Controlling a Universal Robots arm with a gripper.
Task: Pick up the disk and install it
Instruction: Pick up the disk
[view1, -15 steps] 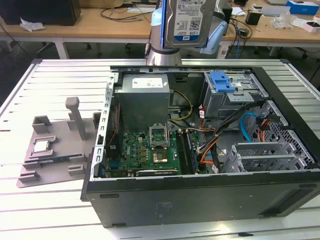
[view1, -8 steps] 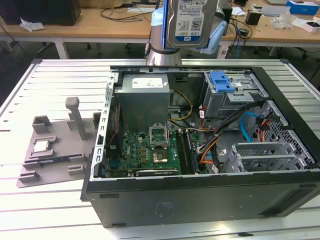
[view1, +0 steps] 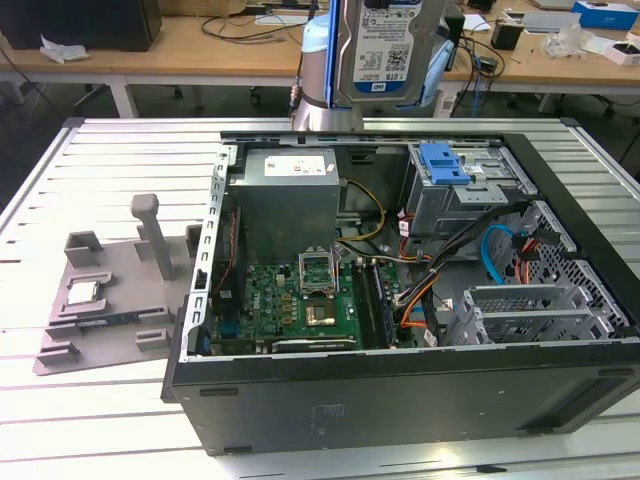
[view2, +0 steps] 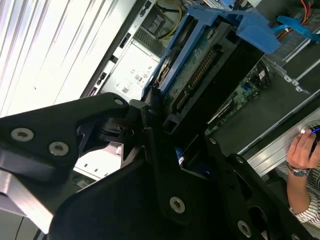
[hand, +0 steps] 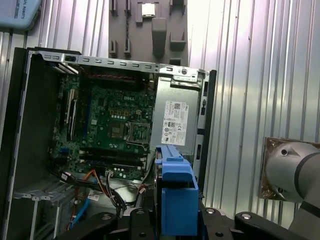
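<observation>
We see the open computer case (view1: 400, 400), its drive cage (view1: 480, 200) not yet holding the disk (view1: 385, 50) — pickup looks done, installation remains. The disk hangs above the case's far edge in the exterior view — pinched tight in the gripper (hand: 172, 217).

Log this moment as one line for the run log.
phase: carry | gripper: shut on silver hard disk in blue plastic carrier | position: aloft above open black computer case | install: not done
</observation>
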